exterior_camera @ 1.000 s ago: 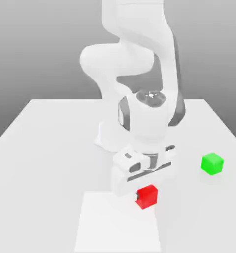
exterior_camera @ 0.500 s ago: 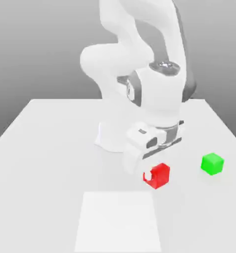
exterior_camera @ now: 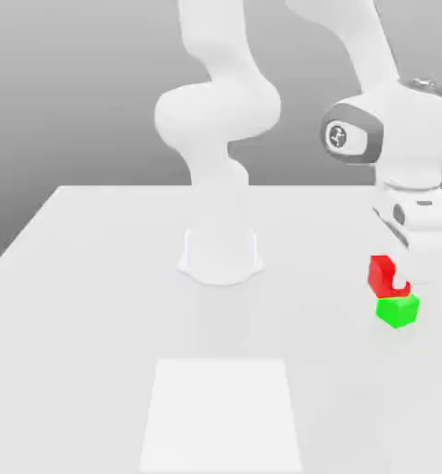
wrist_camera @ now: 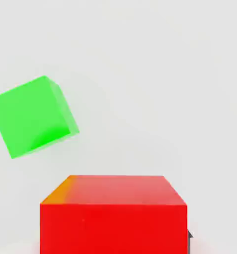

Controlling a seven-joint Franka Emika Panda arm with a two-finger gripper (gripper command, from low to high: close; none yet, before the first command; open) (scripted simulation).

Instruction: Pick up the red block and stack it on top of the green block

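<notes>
The tool (exterior_camera: 397,280) hangs at the right edge of the exterior view, its fingers clamped together on the red block (exterior_camera: 383,274), which sits in the lower right of that frame, lifted clear of the counter (exterior_camera: 94,305). A second ago the tool was low in the centre of the frame, closed on the same block just above the pale square patch (exterior_camera: 221,412) near the bottom. Half a second ago it had already risen and was swinging to the exterior view's right. Now the arm (exterior_camera: 391,111) has carried the block all the way across, so that it hovers just above the green block (exterior_camera: 397,310), which has not moved from its spot at the right of the frame.

The grasp has held through the swing, so the carry seems nearly done and the placing is what remains. In the exterior view the red block looks almost touching the green one and a little off towards the exterior view's left. The hand view agrees that the two are not yet lined up: the red block (wrist_camera: 113,213) fills the lower centre, while the green block (wrist_camera: 33,116) lies at the left, turned at an angle to it. A small sideways correction probably comes before lowering; releasing here risks the red block slipping off.
</notes>
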